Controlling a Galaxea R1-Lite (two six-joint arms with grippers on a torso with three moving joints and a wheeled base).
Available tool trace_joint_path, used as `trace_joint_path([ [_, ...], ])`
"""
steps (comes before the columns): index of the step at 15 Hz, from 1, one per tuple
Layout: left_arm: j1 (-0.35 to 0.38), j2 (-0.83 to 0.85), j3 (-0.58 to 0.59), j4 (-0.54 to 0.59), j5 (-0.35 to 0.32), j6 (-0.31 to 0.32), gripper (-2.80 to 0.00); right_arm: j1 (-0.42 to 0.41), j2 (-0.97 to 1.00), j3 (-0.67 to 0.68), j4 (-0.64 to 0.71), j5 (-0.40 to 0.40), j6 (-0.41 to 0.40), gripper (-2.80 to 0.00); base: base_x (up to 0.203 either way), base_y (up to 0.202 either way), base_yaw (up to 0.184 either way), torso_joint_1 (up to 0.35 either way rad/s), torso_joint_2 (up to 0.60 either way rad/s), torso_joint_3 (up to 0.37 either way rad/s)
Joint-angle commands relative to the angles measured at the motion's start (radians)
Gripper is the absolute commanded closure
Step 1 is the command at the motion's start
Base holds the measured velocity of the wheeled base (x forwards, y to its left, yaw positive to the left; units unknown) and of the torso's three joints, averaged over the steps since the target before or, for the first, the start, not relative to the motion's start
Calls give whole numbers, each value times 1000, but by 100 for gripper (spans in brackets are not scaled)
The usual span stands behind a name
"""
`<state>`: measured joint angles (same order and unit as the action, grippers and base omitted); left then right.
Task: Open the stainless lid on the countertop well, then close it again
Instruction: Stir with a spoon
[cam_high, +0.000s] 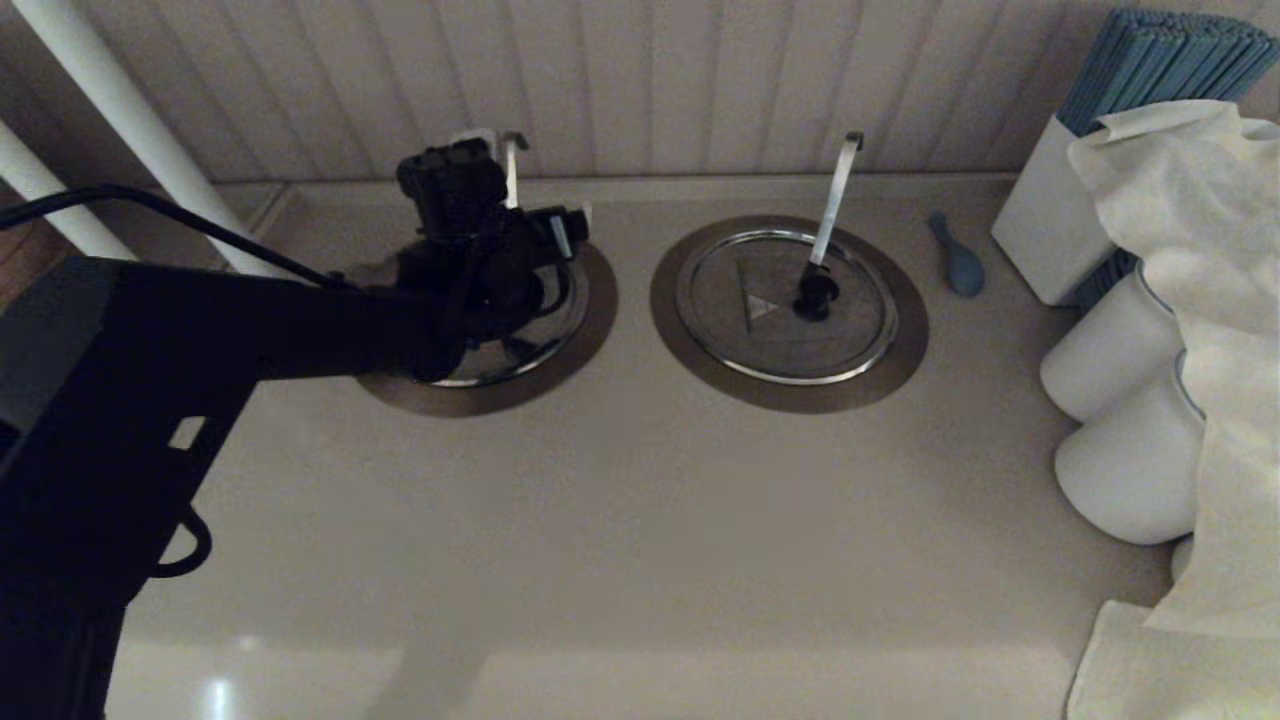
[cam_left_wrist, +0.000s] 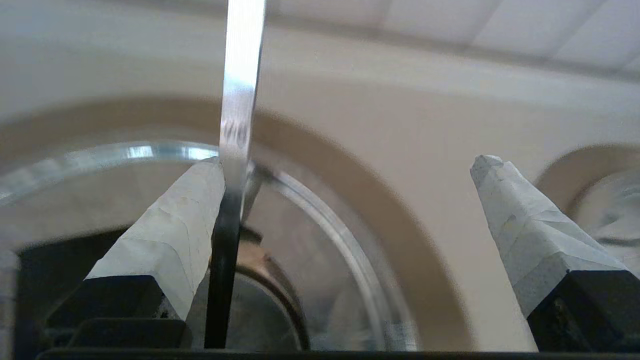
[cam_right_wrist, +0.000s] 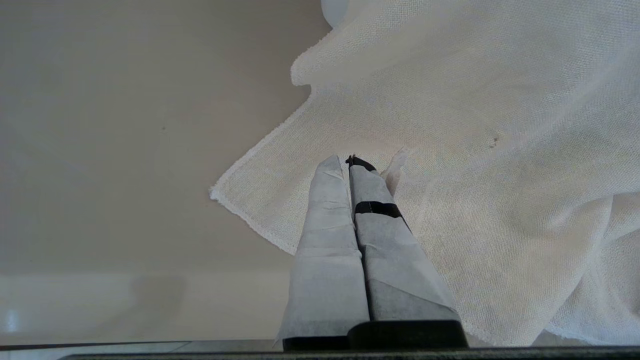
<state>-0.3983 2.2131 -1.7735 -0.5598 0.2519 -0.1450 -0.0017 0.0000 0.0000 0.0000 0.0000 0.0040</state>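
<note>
1. Two wells sat near the worktop's (cam_high: 600, 520) back edge; the stainless lid (cam_high: 760, 330) lay flat and closed on the countertop well (cam_high: 665, 300), its ladle handle (cam_high: 835, 195) upright.
2. Left gripper (cam_left_wrist: 350, 165) hung over the stainless lid; jaws wide apart, holding nothing; one fingertip (cam_left_wrist: 200, 185) just beside the lid's handle.
3. Right gripper (cam_right_wrist: 350, 162) was above the white cloth (cam_right_wrist: 475, 150); jaws closed, empty.

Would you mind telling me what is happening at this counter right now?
The left gripper hangs over the stainless lid of the left countertop well, jaws open and holding nothing, with the ladle handle close beside one jaw. The twin lid on the right lies shut. The right gripper sits shut above a white cloth.
</note>
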Motion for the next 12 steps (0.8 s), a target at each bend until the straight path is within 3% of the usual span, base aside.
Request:
trace_joint_path([
  [1,4,48,-13,-5,2,-2,-280,0,1,0,0,0,1,0,0,0,0,0,0,0],
  [12,43,217,-195,-6,7,-29,-280,1,2,0,0,0,1,0,0,0,0,0,0,0],
])
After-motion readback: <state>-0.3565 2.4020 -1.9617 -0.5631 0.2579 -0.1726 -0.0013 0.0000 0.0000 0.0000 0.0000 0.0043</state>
